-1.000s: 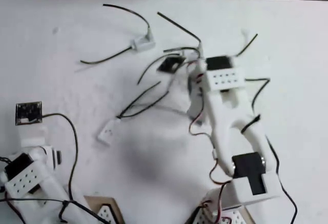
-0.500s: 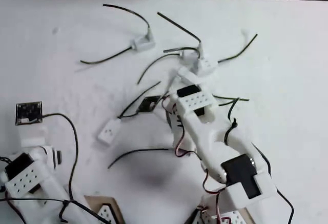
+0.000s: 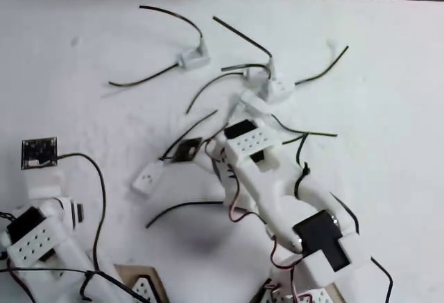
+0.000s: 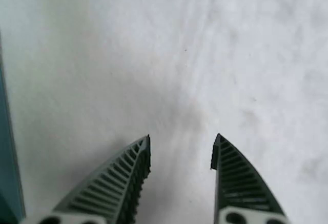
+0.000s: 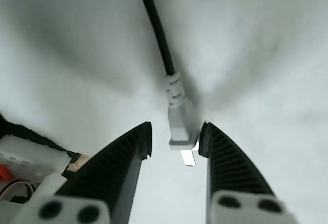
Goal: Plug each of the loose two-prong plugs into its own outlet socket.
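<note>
R gripper: jaws apart round two-prong plug, touching one finger only, prob. unclamped. Near outlet socket, not yet inserted. L gripper: jaws apart, well off socket. Connector pair beyond socket possibly mated already; min. one plug left.

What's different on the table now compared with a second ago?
The right arm pulled back from the far side of the table and leftward, bringing its claw close to the white rectangular socket block. A white two-prong plug on a black cord sits at the claw. One loose black cable shifted toward the near edge. The left arm and the other cords stayed put.
</note>
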Motion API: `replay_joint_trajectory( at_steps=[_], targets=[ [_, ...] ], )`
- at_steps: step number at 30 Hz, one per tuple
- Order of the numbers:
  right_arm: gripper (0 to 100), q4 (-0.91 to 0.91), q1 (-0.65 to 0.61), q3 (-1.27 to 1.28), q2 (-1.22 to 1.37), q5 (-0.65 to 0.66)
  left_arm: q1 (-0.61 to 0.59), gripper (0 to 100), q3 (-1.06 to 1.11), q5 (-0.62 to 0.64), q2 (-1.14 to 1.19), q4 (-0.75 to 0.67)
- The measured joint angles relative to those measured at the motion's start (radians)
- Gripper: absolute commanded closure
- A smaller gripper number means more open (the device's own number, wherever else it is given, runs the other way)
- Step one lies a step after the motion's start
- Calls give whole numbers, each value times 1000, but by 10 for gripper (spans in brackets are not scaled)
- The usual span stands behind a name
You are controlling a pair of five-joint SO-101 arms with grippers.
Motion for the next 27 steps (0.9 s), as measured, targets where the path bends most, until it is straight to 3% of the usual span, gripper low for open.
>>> replay_joint_trajectory(
  at_steps=[7,11,17,24,27],
  targets=[
    [860,-144,-9,112,-11,0,0,797,0,0,0,0],
    [988,-167,-5,124,-21,-2,0,797,0,0,0,0],
    [981,-160,-6,127,-38,2,0,797,0,0,0,0],
    [981,-63,-9,129,-322,-3,0,797,0,0,0,0],
    [981,-54,-9,129,-499,-78,5,797,0,0,0,0]
  ],
)
